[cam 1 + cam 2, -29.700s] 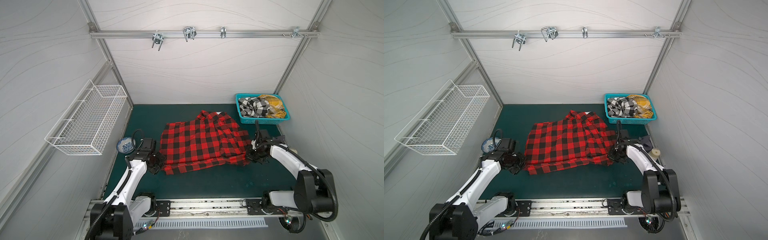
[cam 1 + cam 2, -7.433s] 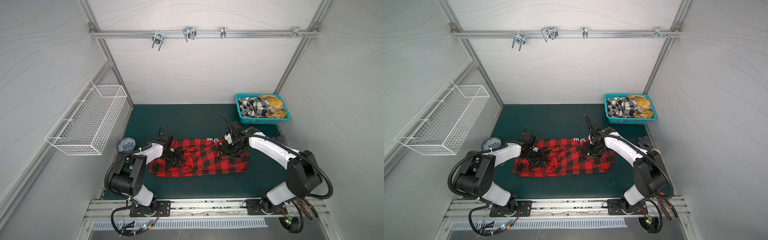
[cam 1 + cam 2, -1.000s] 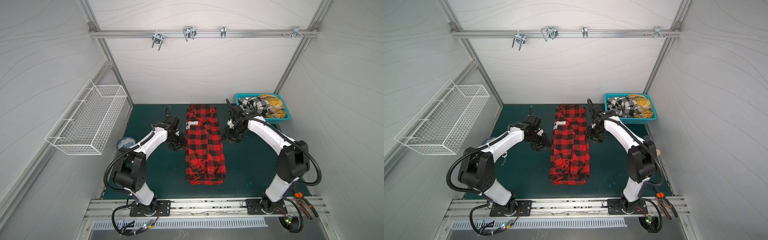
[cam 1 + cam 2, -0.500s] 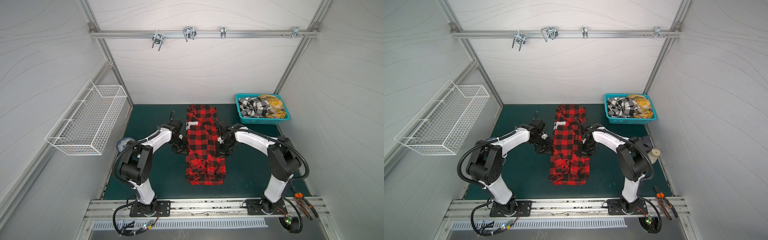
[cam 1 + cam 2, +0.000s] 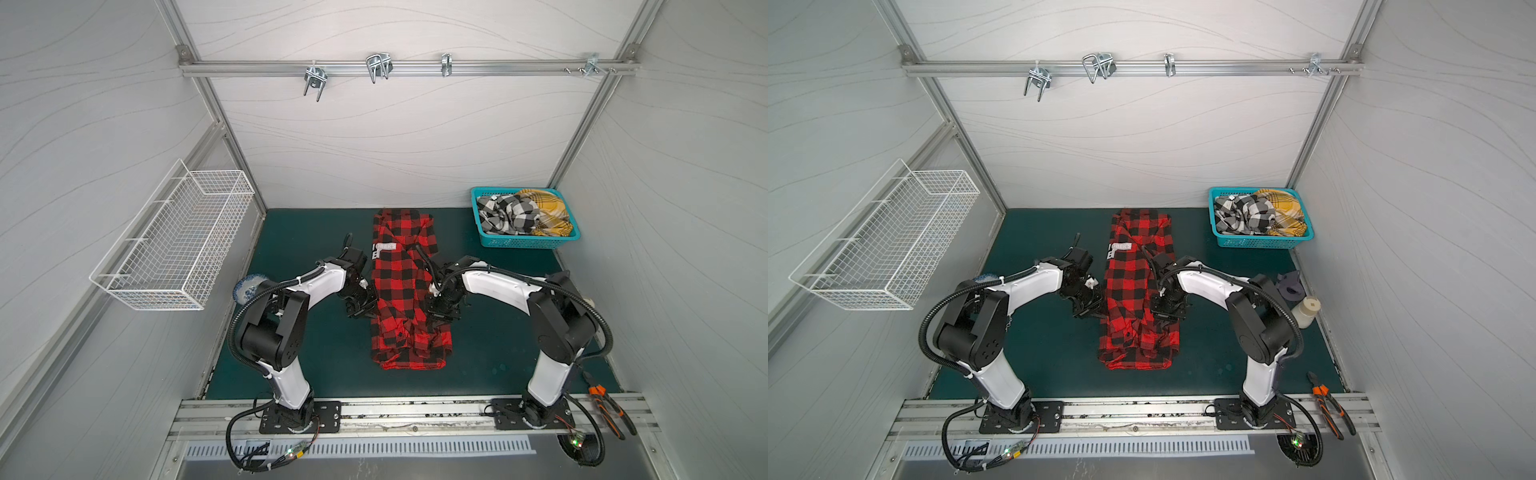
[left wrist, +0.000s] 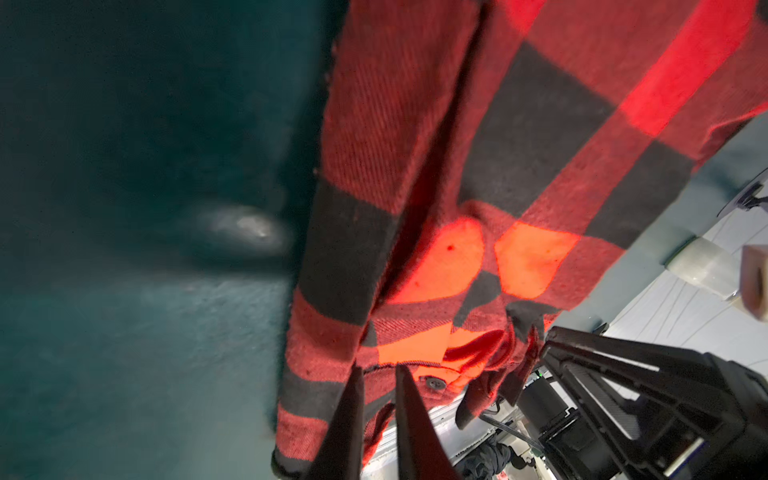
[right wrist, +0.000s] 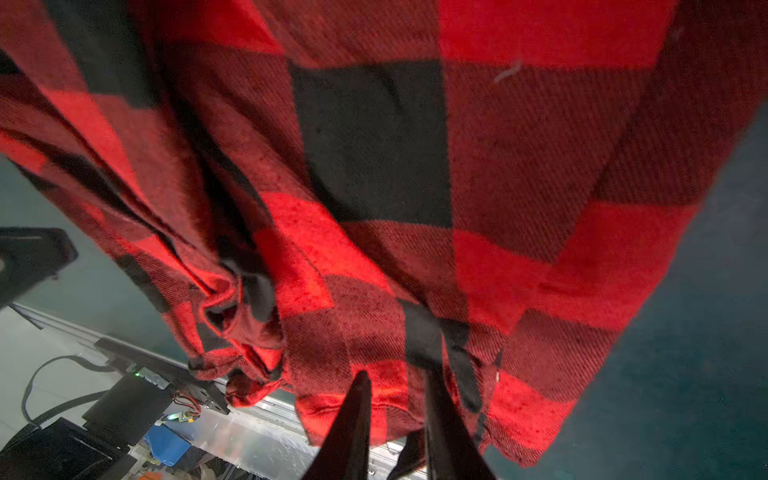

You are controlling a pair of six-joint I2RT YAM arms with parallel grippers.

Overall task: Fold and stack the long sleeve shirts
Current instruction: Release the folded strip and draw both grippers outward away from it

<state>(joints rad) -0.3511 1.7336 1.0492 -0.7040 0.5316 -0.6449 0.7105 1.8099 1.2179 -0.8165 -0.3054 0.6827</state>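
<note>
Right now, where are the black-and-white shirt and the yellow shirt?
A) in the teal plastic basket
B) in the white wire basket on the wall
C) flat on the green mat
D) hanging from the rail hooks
A: the black-and-white shirt and the yellow shirt lie crumpled together inside the teal plastic basket; only the red-and-black shirt is on the green mat.

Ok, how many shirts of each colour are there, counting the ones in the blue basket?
red-and-black shirt: 1
black-and-white shirt: 1
yellow plaid shirt: 1
Total: 3
</note>
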